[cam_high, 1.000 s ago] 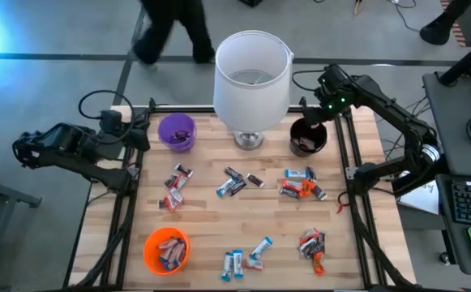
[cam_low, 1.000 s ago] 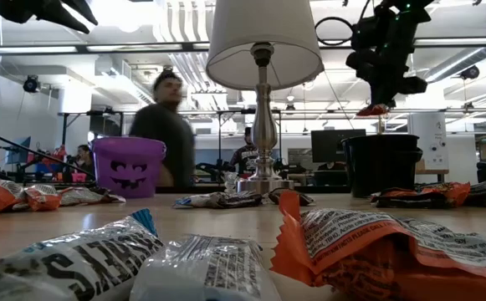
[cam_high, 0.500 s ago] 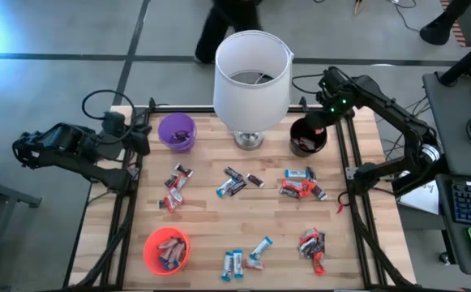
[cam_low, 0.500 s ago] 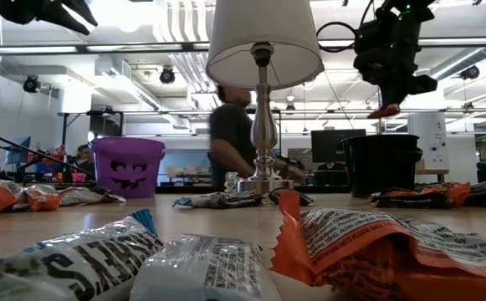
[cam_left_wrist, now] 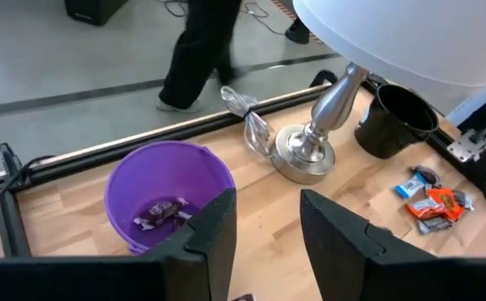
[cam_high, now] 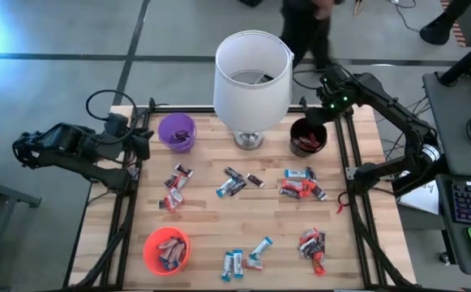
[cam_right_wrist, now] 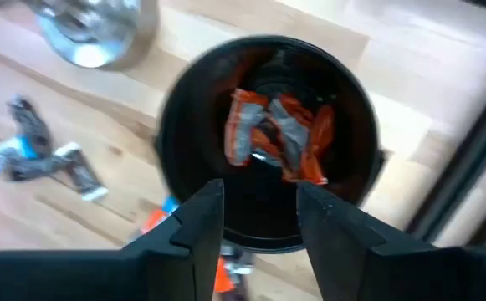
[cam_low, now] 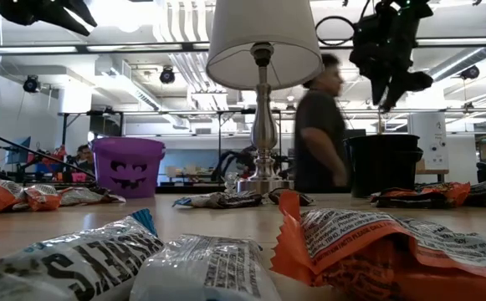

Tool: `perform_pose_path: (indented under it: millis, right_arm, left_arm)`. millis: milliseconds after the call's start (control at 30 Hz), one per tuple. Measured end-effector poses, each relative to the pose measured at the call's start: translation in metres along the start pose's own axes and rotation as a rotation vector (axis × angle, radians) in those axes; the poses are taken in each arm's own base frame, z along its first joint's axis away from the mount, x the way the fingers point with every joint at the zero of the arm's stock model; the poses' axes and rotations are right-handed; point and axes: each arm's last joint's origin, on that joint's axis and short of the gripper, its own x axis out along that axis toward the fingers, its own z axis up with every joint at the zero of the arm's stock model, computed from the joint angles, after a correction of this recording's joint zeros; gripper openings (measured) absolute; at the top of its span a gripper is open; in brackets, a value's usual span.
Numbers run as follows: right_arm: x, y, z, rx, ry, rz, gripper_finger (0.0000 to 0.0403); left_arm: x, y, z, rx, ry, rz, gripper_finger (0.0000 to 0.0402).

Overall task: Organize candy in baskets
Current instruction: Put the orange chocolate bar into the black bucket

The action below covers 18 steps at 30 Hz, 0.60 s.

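Observation:
My right gripper (cam_high: 319,115) hangs open above the black basket (cam_high: 308,138), with nothing between its fingers (cam_right_wrist: 259,196). Red-wrapped candy (cam_right_wrist: 276,134) lies inside that basket. My left gripper (cam_high: 142,143) waits open and raised at the table's left edge, beside the purple basket (cam_left_wrist: 121,188), which holds a dark candy (cam_left_wrist: 161,213). The orange basket (cam_high: 167,250), at the near left, contains several candies. Loose candy lies on the table in clusters (cam_high: 174,186), (cam_high: 235,182), (cam_high: 300,185), (cam_high: 312,243), (cam_high: 243,259).
A tall lamp with a white shade (cam_high: 251,77) and a metal base (cam_left_wrist: 305,155) stands at the far middle, between the purple and black baskets. A person (cam_low: 319,125) walks past behind the table's far edge. Dark frame rails (cam_high: 126,211) run along both side edges.
My right gripper has opened above the black basket. The red candy it held has dropped out of its fingers into the basket. The person behind the table has walked from left to right.

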Motion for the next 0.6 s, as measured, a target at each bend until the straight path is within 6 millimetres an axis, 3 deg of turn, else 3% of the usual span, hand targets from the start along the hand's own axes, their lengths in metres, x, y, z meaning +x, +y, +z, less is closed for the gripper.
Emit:
perform_pose_path:
  millis: [333,600]
  right_arm:
    - [-0.024,0.011,0.0,-0.014,-0.006,0.126,0.0148]
    - [-0.027,0.019,-0.016,-0.014,0.097,0.109,0.0148]
  left_arm:
    - [0.0,-0.003,-0.002,0.069,0.077,-0.058,0.0118]
    - [0.0,-0.008,0.0,0.091,0.09,-0.131,0.0159]
